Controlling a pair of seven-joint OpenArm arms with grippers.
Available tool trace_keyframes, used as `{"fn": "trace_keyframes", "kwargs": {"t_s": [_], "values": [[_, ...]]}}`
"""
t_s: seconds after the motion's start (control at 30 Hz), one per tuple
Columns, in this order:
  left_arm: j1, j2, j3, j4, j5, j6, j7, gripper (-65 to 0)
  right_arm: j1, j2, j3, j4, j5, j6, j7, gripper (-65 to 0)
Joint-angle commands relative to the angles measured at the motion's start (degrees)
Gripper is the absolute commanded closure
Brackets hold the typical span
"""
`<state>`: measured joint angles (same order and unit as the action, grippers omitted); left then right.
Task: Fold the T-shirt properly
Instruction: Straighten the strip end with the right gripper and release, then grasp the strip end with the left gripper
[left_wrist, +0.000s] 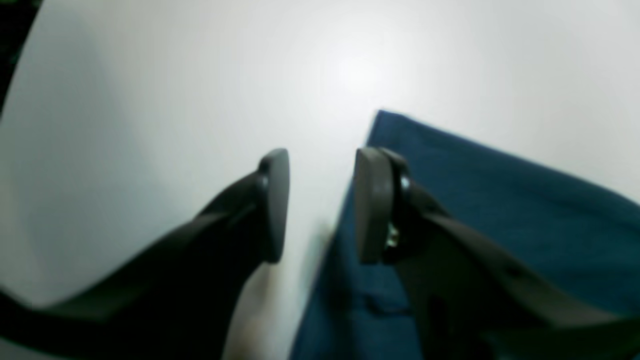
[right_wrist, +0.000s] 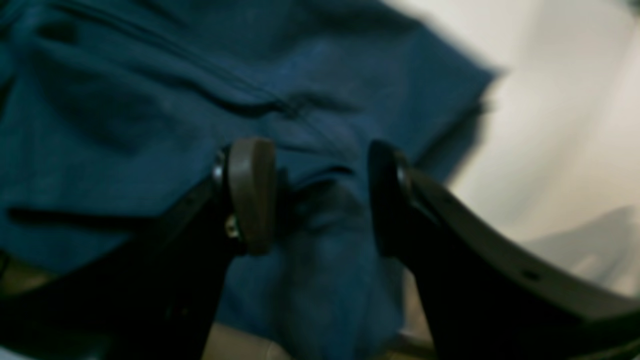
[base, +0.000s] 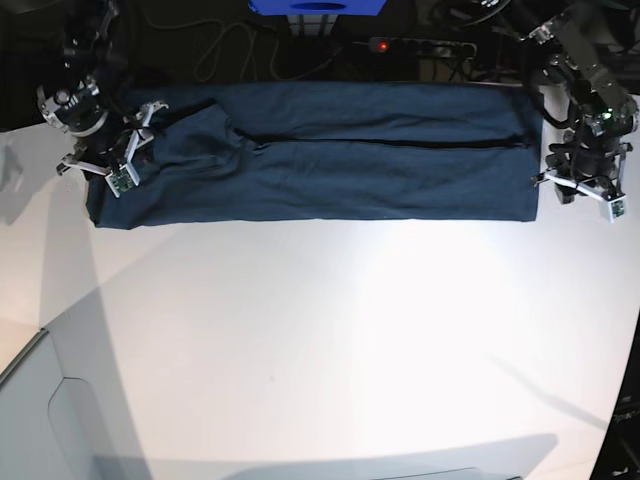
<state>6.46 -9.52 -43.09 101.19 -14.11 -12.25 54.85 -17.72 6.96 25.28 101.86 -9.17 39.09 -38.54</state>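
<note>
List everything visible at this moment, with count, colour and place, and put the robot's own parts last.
T-shirt: one, dark navy blue, laid as a long band across the far edge of the table.
Table: one, white, fills most of the base view.
Power strip: one, dark with a red light, behind the table's far edge.
Blue object: one, at the top edge of the base view; cannot tell what it is.
Cables: light-coloured, on the dark floor behind the table; count unclear.
Left gripper: one, black, jaws apart, over the shirt's edge at the base view's right.
Right gripper: one, black, jaws apart, over cloth at the base view's left.
</note>
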Motion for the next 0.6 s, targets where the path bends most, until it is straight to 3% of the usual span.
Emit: {"fn": "trace_keyframes", "kwargs": {"t_s": [0.0,0.17,0.3,0.57], "values": [[-0.26,-0.55,-0.38,0.75,-0.70,-0.01,-0.83,-21.3,1.14,0.64,0.26,-1.34,0.16,0.91,0.79,-25.9],[1.32,-0.46,-0.47,0.13,-0.70,-0.01,-0.83,-22.2,7.21,0.73,0.17,-12.15,0.07,0.91,1.23,-25.9],[2.99,-0.64,-0.47,-0.92,-1.14,-0.10,-1.00,-29.1,11.96,0.82,0.17,-18.39,0.07,0.91,1.23,-25.9],[9.23,-0.20,-3.11,-1.27,-10.37,-0.01,-1.18,-33.3,14.68,0.82,0.00,-20.77,0.07,0.91,1.23,-25.9]]}}
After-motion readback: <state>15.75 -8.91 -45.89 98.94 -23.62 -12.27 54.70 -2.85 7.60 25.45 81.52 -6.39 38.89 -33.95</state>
